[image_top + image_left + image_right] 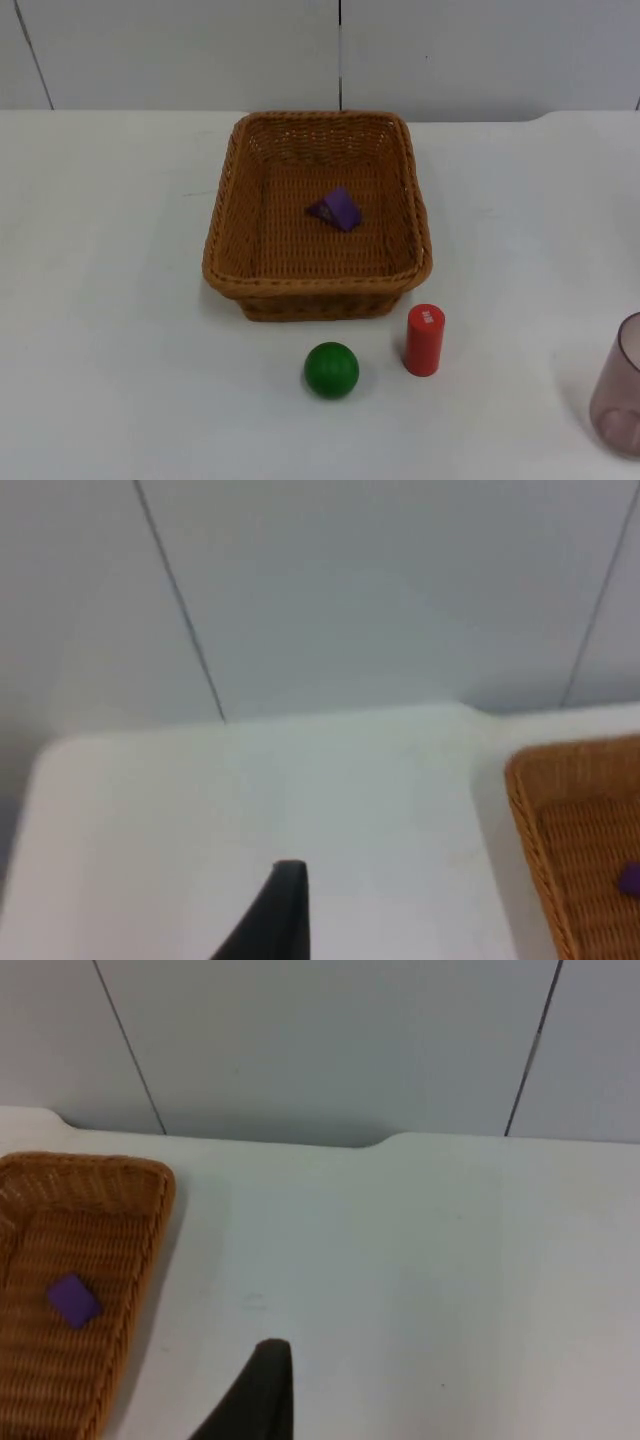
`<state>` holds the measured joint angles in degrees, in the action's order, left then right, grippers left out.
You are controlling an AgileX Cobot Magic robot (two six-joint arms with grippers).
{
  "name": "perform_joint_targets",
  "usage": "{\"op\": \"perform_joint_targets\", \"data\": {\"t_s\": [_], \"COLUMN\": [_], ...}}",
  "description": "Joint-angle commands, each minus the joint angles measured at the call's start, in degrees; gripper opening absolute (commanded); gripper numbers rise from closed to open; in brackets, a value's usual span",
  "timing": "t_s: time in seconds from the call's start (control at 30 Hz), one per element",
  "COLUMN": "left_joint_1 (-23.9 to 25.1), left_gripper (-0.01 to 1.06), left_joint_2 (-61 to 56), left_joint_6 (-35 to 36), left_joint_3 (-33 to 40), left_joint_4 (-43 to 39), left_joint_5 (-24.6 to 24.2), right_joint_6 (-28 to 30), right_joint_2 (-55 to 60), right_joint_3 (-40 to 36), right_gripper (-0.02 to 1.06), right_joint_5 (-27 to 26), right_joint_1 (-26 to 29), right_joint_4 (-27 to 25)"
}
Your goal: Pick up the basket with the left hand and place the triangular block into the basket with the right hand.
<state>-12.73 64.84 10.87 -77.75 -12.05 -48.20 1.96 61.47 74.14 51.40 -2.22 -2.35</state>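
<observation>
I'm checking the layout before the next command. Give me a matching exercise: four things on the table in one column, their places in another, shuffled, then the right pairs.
Things:
1. purple triangular block
2. green ball
3. red cylinder
4. translucent cup

Places:
A. standing on the table near the basket's front right corner
B. at the table's far right edge
C. lying inside the wicker basket
D. on the table in front of the basket, left of the cylinder

Pairs: 1-C, 2-D, 3-A, 4-B

Each wrist view shows 1 matte black fingertip (275,910), tapering upward to a blunt, squared-off end.
</observation>
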Motion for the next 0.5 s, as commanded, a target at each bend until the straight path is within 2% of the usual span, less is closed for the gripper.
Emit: {"op": "perform_joint_targets", "data": {"t_s": [0.0, 0.03, 0.17, 0.27, 0.37, 0.47], "left_joint_1": [0.2, 0.2, 0.2, 0.2, 0.2, 0.2], "left_gripper": [1.05, 1.05, 1.05, 1.05, 1.05, 1.05], "left_joint_2": [-2.2, -3.7, -6.3, -8.4, -8.8, -8.8], "left_joint_6": [0.3, 0.3, 0.3, 0.3, 0.3, 0.3], "left_joint_3": [0.2, 0.2, 0.2, 0.2, 0.2, 0.2], "left_joint_4": [-1.2, -1.2, -0.8, 1.1, 1.1, 1.1], "left_joint_5": [1.9, 3.3, 4.2, 5.4, 5.3, 4.5], "right_joint_6": [0.4, 0.4, 0.2, -1.1, -4.0, -4.1], "right_joint_2": [-0.5, -0.5, -0.5, -0.6, -0.6, -0.9], "right_joint_3": [0.0, 0.0, 0.1, 0.1, 0.1, 0.1], "right_gripper": [1.05, 1.05, 1.05, 1.05, 1.05, 1.05], "right_joint_5": [0.5, 0.1, -2.6, -6.5, -8.2, -8.8], "right_joint_1": [0.3, 0.3, 0.3, 0.3, 0.3, 0.3], "right_joint_4": [0.9, 0.9, -1.2, -2.4, -1.5, 1.6]}}
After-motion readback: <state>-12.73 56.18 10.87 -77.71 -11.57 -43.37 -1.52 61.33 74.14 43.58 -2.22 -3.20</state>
